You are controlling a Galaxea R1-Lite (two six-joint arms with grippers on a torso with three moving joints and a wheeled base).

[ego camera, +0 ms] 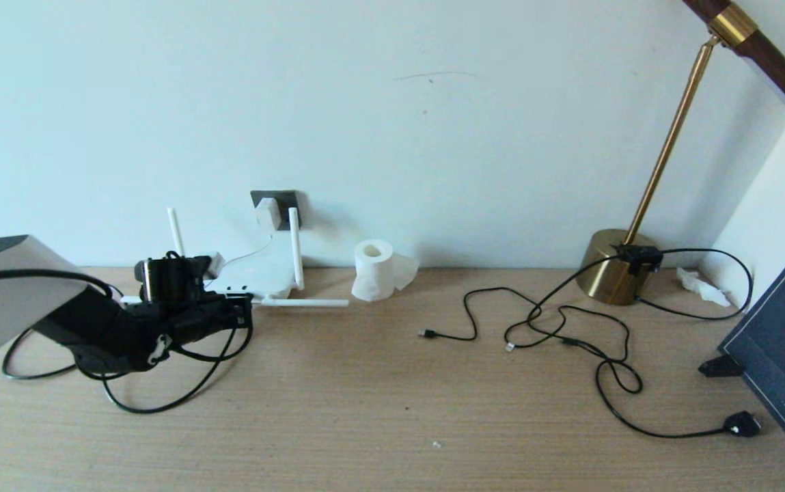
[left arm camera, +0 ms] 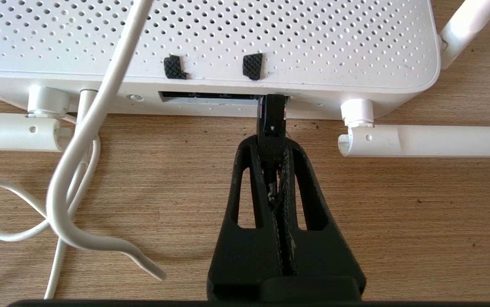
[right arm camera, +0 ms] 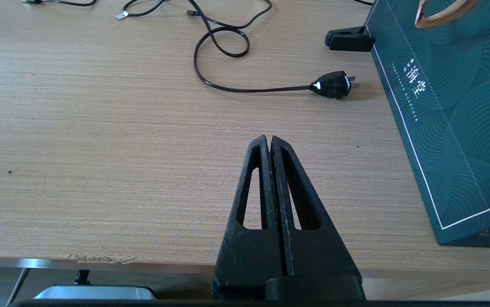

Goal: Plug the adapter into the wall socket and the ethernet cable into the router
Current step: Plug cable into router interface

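We see the ethernet cable [left arm camera: 271, 123] with its black boot clamped in the left gripper [left arm camera: 270, 147] and its tip sitting in the rightmost end of the dark port slot on the router [left arm camera: 210, 38], directly ahead of the fingertips. The router is a flat white box with a perforated top, two black pads near its edge, and stick antennas; it lies on the worktop [ego camera: 378, 396] against the wall. Ahead of the left gripper and above the router, the white adapter [ego camera: 268, 213] sits in the dark grey socket [ego camera: 285, 200], its thin white cord trailing down beside the router. The cable's black length loops on the worktop under the left arm.

The right gripper [right arm camera: 269, 143] hangs clenched on nothing above the worktop's near edge. Ahead of it lies a cord with a black plug [right arm camera: 333, 84], and to one side stands a dark green bag [right arm camera: 453, 128], its contents hidden from us.
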